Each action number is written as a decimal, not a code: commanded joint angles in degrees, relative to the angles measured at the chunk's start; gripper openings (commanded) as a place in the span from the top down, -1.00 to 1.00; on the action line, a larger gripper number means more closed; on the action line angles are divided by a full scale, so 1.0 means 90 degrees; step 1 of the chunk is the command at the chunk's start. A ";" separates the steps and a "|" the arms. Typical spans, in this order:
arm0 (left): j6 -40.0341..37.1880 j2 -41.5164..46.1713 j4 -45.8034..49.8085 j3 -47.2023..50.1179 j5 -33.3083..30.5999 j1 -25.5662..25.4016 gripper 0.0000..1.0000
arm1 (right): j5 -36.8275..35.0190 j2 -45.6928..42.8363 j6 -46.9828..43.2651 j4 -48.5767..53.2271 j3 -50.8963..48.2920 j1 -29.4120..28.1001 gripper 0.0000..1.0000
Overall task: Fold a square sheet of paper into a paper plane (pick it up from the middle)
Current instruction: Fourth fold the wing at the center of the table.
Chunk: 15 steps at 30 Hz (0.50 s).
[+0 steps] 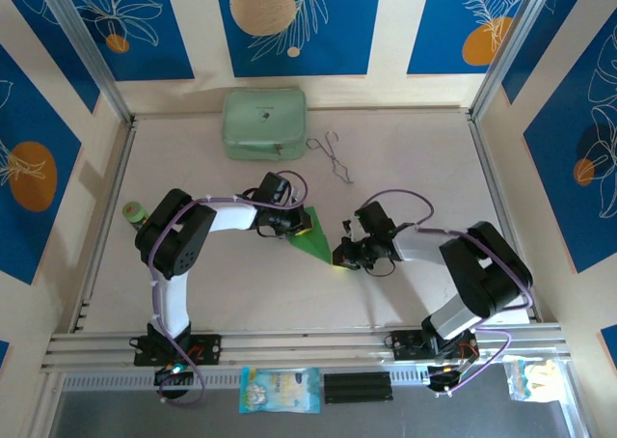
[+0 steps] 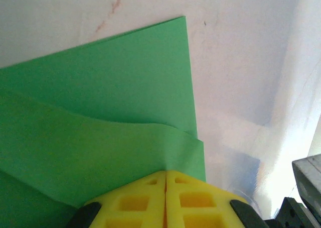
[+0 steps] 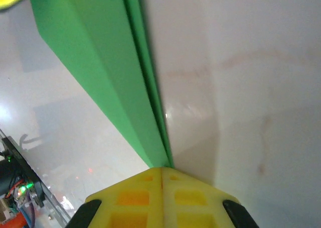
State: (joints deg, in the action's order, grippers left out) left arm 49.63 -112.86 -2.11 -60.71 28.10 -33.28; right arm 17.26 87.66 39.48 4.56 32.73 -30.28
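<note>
The square sheet of paper (image 1: 315, 233) is bright green and folded into a pointed wedge like a paper plane, held just above the table's middle between both arms. My left gripper (image 1: 295, 228) is shut on its wide upper-left end. In the left wrist view the yellow fingertips (image 2: 150, 180) meet on the edge of overlapping green layers (image 2: 100, 112). My right gripper (image 1: 345, 255) is shut on the narrow lower-right tip. In the right wrist view the folded paper (image 3: 100, 62) runs up and left as a slim strip from the closed gripper (image 3: 162, 168).
A pale mint case (image 1: 264, 123) lies at the back, with thin wire tongs (image 1: 334, 156) to its right. A small green roll (image 1: 134, 211) sits by the left arm. Packets (image 1: 280, 390) and a black block (image 1: 358, 387) lie below the front rail.
</note>
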 commanded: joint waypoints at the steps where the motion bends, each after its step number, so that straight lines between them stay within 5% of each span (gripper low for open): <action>1: -0.0017 -0.0472 0.0912 0.0206 -0.0672 0.0138 0.81 | -0.0243 -0.0311 0.0212 0.1153 -0.0375 0.0024 0.92; 7: -0.0056 -0.0451 0.0839 0.0095 -0.0502 0.0110 0.80 | -0.0326 -0.0994 0.0134 0.1280 0.0215 0.0016 0.91; 15: -0.0055 -0.0408 0.0819 0.0054 -0.0473 0.0094 0.79 | -0.0250 0.0268 0.0179 0.0903 0.1430 -0.0159 0.94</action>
State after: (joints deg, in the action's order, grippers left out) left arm 49.58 -113.12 -1.37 -61.36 28.86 -33.15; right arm 14.76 87.46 40.73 12.93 43.88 -30.83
